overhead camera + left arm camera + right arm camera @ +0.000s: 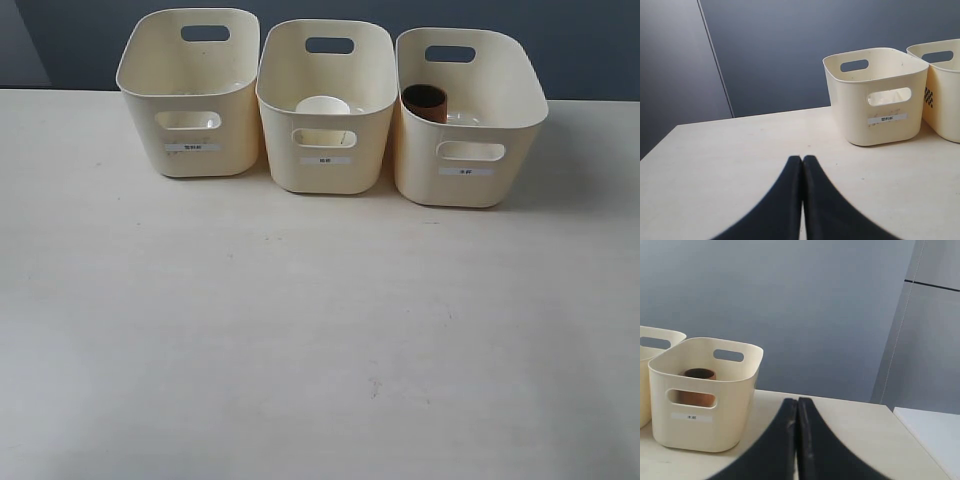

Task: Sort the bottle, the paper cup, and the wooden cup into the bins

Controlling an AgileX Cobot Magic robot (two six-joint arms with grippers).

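Left tool (802, 159), right tool (797, 401) closed; paper cup (322, 104) in middle bin (326, 178), wooden cup (425, 100) in right bin (505, 180)

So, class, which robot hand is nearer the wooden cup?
Right. The right hand faces the wooden cup in its bin close ahead; the left hand faces the far-end bin, with the cup outside its view.

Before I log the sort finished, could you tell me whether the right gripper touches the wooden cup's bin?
Apart: the right wrist view shows bare table between the right gripper and that bin.
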